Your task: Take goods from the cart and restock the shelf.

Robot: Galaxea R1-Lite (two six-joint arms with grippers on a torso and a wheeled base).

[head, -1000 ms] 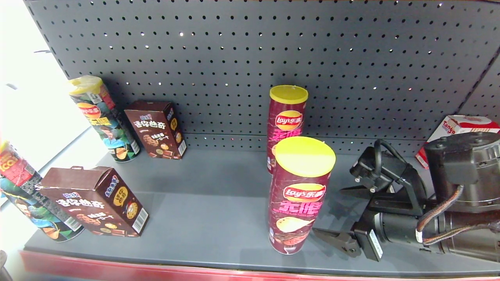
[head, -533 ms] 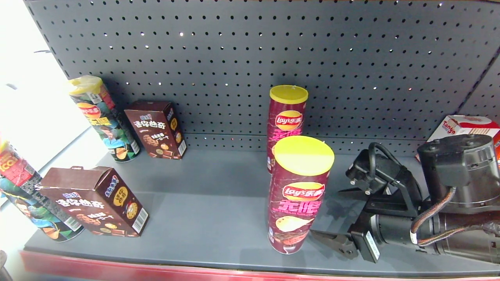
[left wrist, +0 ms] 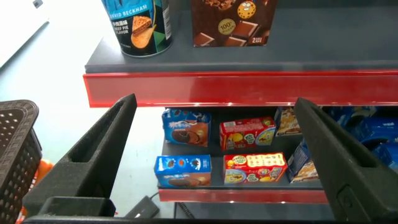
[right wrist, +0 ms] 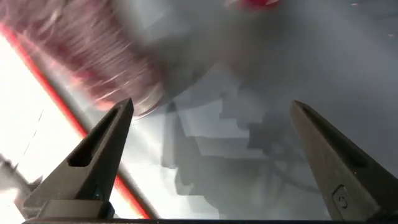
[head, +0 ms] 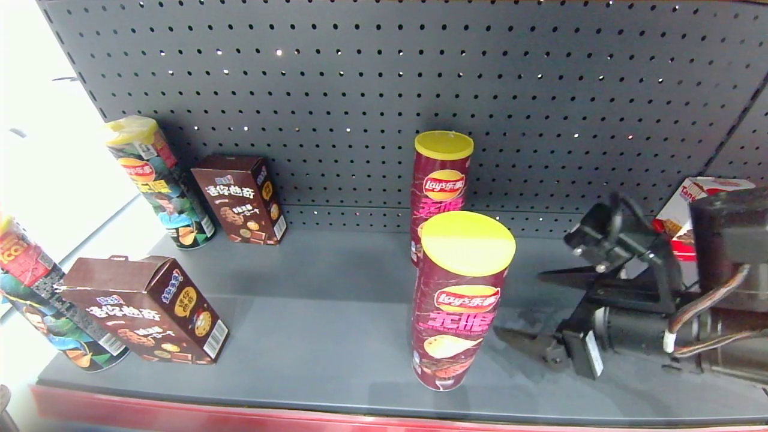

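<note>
Two maroon chip cans with yellow lids stand upright on the grey shelf (head: 324, 324): the front can (head: 461, 300) and a second can (head: 441, 180) behind it by the pegboard. My right gripper (head: 521, 305) lies low over the shelf just right of the front can, open, holding nothing and a little apart from the can. In the right wrist view the front can (right wrist: 106, 56) is a blur beyond my open right gripper (right wrist: 211, 109). My left gripper (left wrist: 216, 102) is open and holds nothing, below and in front of the shelf's red front edge (left wrist: 249, 90).
Brown cookie boxes (head: 147, 318) (head: 240, 198) and colourful cans (head: 159, 180) (head: 36, 300) stand on the shelf's left part. A white and red box (head: 702, 198) sits behind my right arm. A dark basket (left wrist: 15, 143) and lower shelves with small boxes (left wrist: 249, 134) are in the left wrist view.
My right gripper has drawn back to the right, away from the front can, still open. The cans and boxes have not moved.
</note>
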